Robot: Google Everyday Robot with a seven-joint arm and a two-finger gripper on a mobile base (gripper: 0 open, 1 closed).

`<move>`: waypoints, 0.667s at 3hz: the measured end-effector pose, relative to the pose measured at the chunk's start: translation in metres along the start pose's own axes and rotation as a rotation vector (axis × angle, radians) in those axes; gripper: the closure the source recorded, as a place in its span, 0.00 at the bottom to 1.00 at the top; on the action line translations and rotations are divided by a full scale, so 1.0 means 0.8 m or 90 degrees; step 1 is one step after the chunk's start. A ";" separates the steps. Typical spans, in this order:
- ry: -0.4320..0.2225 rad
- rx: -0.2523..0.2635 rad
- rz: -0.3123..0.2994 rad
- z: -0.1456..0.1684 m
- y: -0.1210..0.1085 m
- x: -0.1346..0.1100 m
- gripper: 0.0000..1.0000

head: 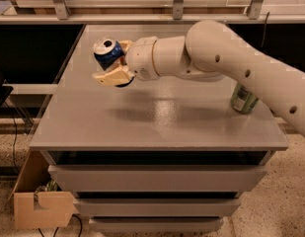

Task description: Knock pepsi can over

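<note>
The gripper (112, 63) is hovering near the tabletop's (157, 117) back-left corner, jaws clasping the tilted pepsi can (106, 52), and a release here is risking the can rolling off the left edge instead of lying toppled.

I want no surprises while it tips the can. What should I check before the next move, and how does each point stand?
1. Target: the gripper is at the pepsi can, at the table's left rear: ok.
2. Can down: it leans, top tilted toward the camera, not lying flat: not ok.
3. Can's base on the table: hidden by the gripper: cannot tell.
4. Green can upright at the right edge, away from the gripper: ok.
5. Gripper holding the can: cannot tell.
</note>
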State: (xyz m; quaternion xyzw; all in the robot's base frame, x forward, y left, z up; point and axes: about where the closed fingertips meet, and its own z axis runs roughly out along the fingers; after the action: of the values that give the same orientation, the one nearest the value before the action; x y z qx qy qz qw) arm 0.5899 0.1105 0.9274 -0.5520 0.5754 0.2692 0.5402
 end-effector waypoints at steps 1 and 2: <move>0.080 -0.060 -0.075 -0.009 0.004 0.001 1.00; 0.167 -0.113 -0.147 -0.010 0.015 0.005 1.00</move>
State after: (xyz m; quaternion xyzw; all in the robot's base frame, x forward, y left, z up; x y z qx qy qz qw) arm 0.5769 0.1050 0.9227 -0.6899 0.5477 0.1810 0.4373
